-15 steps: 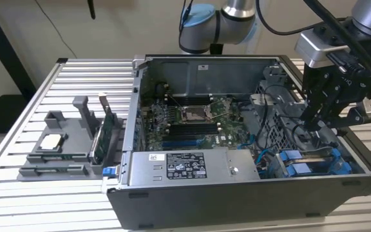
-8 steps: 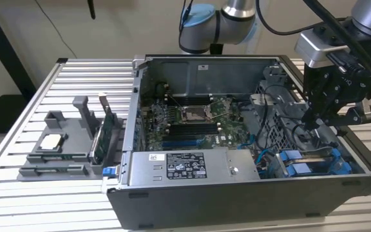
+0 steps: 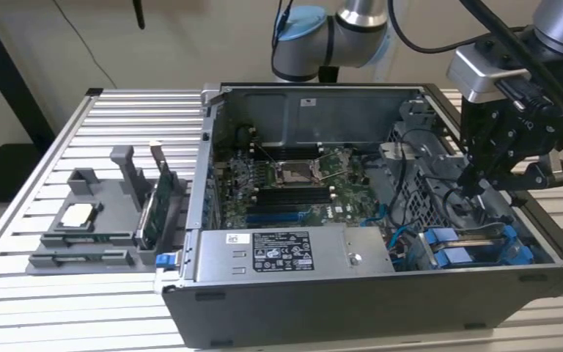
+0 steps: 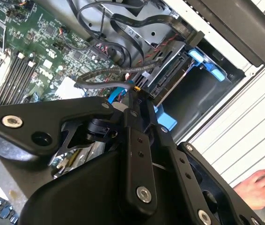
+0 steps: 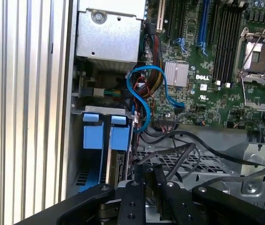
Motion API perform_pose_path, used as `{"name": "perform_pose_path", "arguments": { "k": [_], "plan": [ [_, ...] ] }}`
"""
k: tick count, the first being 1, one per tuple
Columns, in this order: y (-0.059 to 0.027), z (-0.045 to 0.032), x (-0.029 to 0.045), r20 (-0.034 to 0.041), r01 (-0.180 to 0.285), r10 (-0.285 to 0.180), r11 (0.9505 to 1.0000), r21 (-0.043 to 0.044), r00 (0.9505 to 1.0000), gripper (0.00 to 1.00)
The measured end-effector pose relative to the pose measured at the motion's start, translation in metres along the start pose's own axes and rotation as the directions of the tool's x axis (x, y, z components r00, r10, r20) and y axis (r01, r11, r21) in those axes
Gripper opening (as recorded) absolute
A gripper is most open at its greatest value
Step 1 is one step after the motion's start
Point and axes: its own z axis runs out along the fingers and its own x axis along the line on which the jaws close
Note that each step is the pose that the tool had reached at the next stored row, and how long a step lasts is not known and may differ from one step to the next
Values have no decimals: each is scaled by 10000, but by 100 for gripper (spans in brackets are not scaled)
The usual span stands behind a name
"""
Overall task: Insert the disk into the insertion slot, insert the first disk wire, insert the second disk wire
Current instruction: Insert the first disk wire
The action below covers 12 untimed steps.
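The disk (image 4: 170,77), in its blue carrier (image 3: 457,253), sits in the insertion slot (image 4: 195,40) at the case's front corner, on the exterior view's right. Two blue carrier tabs (image 5: 120,138) lie side by side there. My gripper (image 3: 472,189) hangs inside the case just behind the disk. Its fingers (image 4: 133,136) are pressed close together on the end of a flat black disk wire (image 4: 99,75), whose tip is still a little short of the disk's rear edge. In the first wrist view, the same wire (image 5: 172,154) runs into the gripper (image 5: 149,172).
The green motherboard (image 3: 292,183) and grey power-supply box (image 3: 281,253) fill the case's middle and front. Loose black cables (image 4: 118,18) and a blue cable (image 5: 144,93) lie near the bay. A grey parts fixture (image 3: 96,220) stands outside. A person's hand (image 4: 259,185) rests beside the case.
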Motion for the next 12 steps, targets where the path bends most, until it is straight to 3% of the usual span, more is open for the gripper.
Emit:
{"name": "perform_pose_path", "arguments": {
  "k": [7,12],
  "plan": [
    [-2,9,1,4,0,0,10000,0,10000,19],
    [-49,50,12,0,-3,3,10000,-27,10000,19]
  ]
}}
